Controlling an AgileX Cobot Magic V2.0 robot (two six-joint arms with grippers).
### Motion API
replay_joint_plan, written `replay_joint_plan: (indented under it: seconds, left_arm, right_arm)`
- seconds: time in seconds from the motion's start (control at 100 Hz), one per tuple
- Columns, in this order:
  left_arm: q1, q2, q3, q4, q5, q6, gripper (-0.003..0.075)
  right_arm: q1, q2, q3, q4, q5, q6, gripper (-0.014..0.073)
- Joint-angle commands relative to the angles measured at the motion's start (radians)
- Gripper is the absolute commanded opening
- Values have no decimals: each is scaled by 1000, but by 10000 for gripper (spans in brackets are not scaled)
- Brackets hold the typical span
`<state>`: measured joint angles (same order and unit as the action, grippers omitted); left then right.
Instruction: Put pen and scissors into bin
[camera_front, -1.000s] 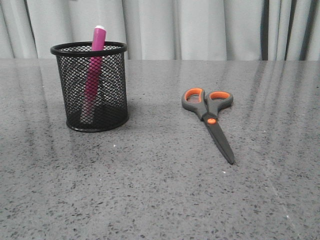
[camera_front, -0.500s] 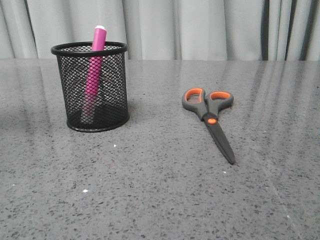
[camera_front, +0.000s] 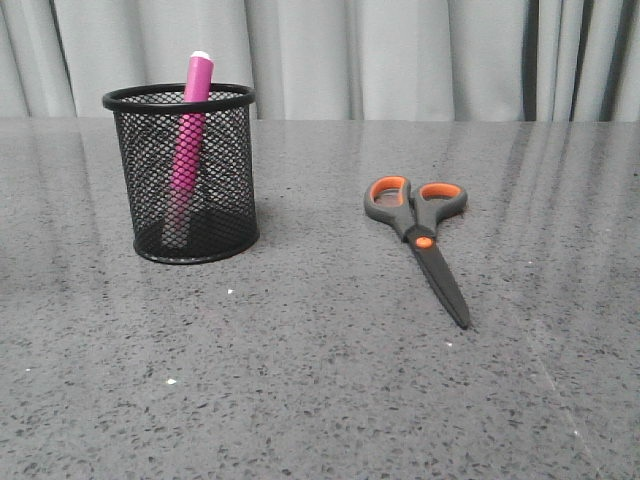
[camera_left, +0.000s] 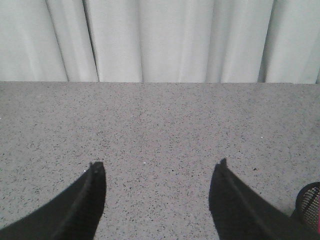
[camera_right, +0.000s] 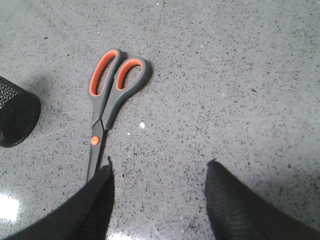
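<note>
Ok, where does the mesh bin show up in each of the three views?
Front view: the bin stands upright at left on the table, the pen inside it.
Left wrist view: only a sliver of its rim shows at the lower right corner.
Right wrist view: part of its mesh wall shows at the left edge.
Shared landmark: the scissors lie beside the bin in the front and right wrist views.

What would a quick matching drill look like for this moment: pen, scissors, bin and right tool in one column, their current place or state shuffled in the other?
Things:
1. pen
2. scissors
3. bin
4. right tool

States:
A. lying flat on the table, blades closed
B. open, holding nothing, above the table near the blade end
C. standing upright, white tip poking above the rim
D. upright on the table, left of the scissors in the front view

Pairs: 1-C, 2-A, 3-D, 4-B
</note>
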<state>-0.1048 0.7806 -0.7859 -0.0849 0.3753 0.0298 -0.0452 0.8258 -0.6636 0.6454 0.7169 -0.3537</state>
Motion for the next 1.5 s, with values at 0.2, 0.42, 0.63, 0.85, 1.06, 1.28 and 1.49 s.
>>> replay_joint_plan:
  seconds: [0.2, 0.42, 0.63, 0.85, 1.06, 1.28, 1.49]
  left_arm:
    - [3, -8, -26, -4, -84, -5, 418]
    - [3, -8, -26, -4, -84, -5, 418]
    - [3, -8, -26, -4, -86, -5, 418]
    - [3, -8, -26, -13, -91, -5, 418]
    - [3, -8, -26, -13, -91, -5, 418]
    - [3, -8, -26, -13, -91, -5, 418]
    - [3, -8, -26, -13, -91, -5, 418]
  right_arm:
    - [-3, 39, -48, 166, -12, -49, 358]
    - [-1, 109, -155, 71, 128, -37, 358]
    - [76, 133, -250, -9, 125, -8, 358]
    - [228, 179, -310, -194, 93, 147, 358]
    - [461, 308, -406, -552, 122, 452, 358]
    - [640, 488, -479, -750, 133, 665, 358]
    - [647, 610, -514, -752, 95, 769, 363]
